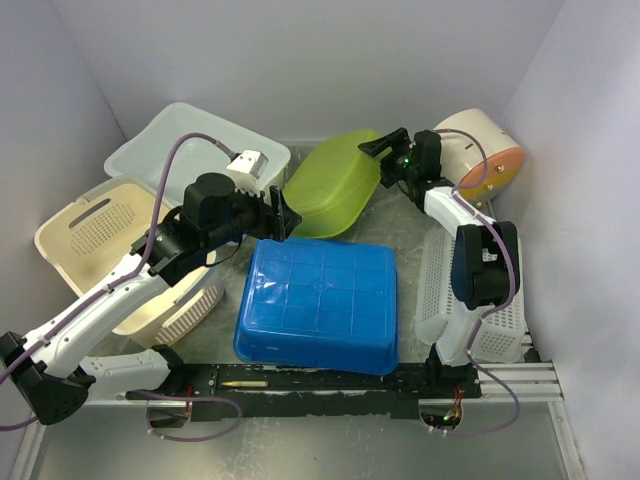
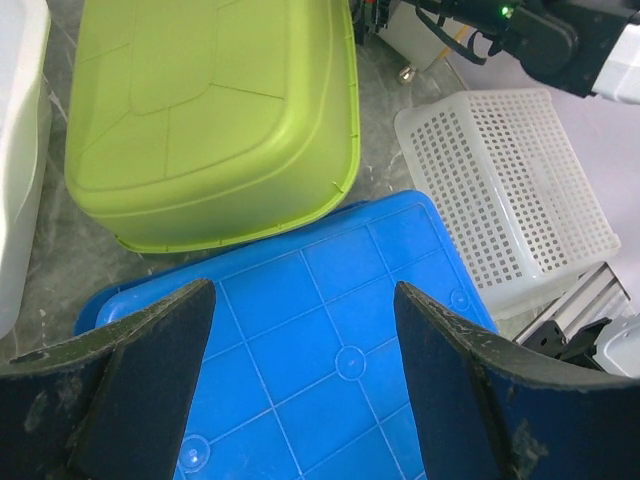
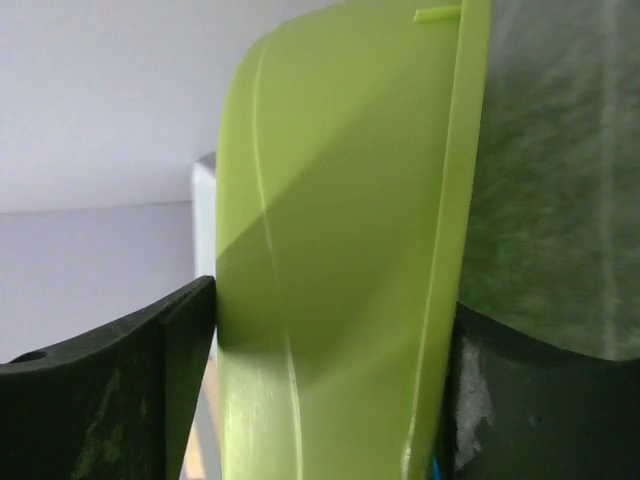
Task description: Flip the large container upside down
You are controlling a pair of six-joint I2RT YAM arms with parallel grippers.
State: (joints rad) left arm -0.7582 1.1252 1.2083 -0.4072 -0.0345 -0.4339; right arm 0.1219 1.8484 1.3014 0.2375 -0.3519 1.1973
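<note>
A lime-green tub (image 1: 330,190) is tipped up on its side at the back centre, its bottom facing the camera. It leans against the far edge of a blue tub (image 1: 320,300), which lies bottom-up in the middle of the table. My right gripper (image 1: 375,150) is open around the green tub's rim wall (image 3: 340,250), one finger on each side. My left gripper (image 1: 285,215) is open and empty, hovering over the blue tub's far edge (image 2: 310,340), with the green tub (image 2: 210,120) just beyond it.
A white perforated basket (image 1: 470,290) lies bottom-up at the right, beside the blue tub; it also shows in the left wrist view (image 2: 520,190). A cream basket (image 1: 100,230) and a clear tub (image 1: 190,150) sit at the left. A round cream-and-orange container (image 1: 480,150) stands at the back right.
</note>
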